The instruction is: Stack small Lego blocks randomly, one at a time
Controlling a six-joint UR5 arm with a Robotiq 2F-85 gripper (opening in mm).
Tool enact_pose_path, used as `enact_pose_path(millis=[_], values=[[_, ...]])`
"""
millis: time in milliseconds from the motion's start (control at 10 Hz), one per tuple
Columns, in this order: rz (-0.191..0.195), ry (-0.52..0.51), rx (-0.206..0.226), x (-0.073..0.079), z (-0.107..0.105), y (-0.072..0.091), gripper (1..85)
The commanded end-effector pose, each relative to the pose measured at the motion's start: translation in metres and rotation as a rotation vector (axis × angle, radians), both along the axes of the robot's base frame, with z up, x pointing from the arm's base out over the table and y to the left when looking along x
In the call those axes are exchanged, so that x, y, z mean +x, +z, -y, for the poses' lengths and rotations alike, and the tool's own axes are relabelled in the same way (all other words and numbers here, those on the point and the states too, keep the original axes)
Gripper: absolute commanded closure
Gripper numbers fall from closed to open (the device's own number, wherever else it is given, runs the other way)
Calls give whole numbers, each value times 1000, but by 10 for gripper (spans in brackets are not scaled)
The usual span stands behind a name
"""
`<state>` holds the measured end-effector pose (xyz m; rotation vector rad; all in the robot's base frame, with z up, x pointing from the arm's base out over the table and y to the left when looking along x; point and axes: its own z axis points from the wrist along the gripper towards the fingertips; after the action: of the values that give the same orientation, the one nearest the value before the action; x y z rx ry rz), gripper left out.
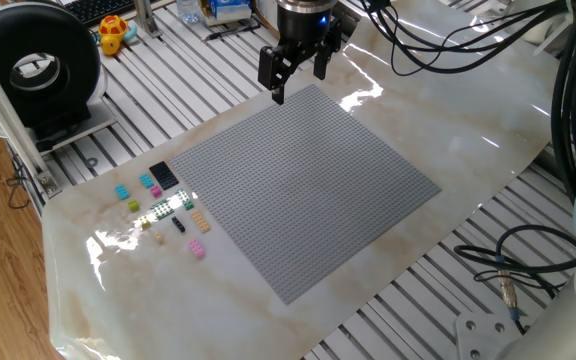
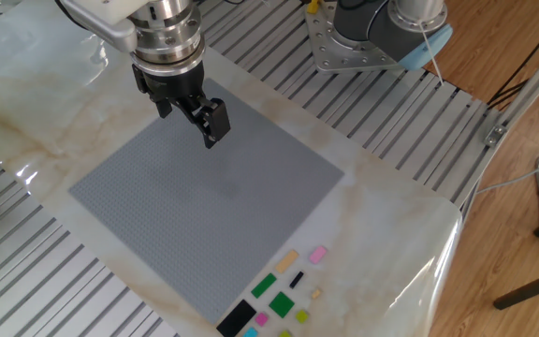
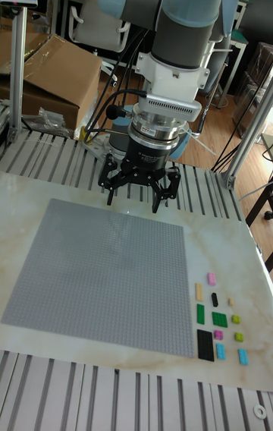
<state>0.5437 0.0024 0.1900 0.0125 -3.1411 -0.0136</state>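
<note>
The pincer [image 1: 298, 82] hung with its two black fingers [image 3: 108, 196] spread apart and nothing between them. It pointed straight down over one corner region of the large grey studded baseplate [image 1: 303, 185]. From the tall fixed view it [image 3: 133, 200] sat at the plate's far edge, under the arm's grey and pale blue wrist.

The baseplate [image 2: 209, 206] lay flat on the marble-patterned bench [image 1: 468, 130] with no brick on it. All the small Lego blocks [image 3: 220, 319] lay loose on the bench just beside the baseplate's edge, near the corner well apart from the pincer. None was stacked on another.

In that cluster a dark plate [image 3: 205, 344] lay nearest the bench's front edge, with two cyan bricks [image 3: 243, 357] beside it. A pink brick [image 3: 218, 335] and a yellow-green brick [image 3: 238, 337] lay just behind those. Further back came two green bricks [image 2: 264, 285], a narrow black brick [image 2: 296, 279], a tan brick [image 2: 287, 260] and a second pink brick [image 2: 318, 254]. In one fixed view a bright glare fell across the green pieces, so their outlines were hard to read.

Beyond the bench a cardboard box [image 3: 53, 82] stood on the floor, and black cables [image 1: 508, 265] trailed over the slatted frame.
</note>
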Motion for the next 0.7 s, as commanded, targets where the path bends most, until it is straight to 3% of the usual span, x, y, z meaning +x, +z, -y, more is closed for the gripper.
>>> enact_pose_path(millis=[0, 600], values=[[104, 102, -39, 27, 6, 1, 783], [106, 110, -55, 28, 10, 0, 800]])
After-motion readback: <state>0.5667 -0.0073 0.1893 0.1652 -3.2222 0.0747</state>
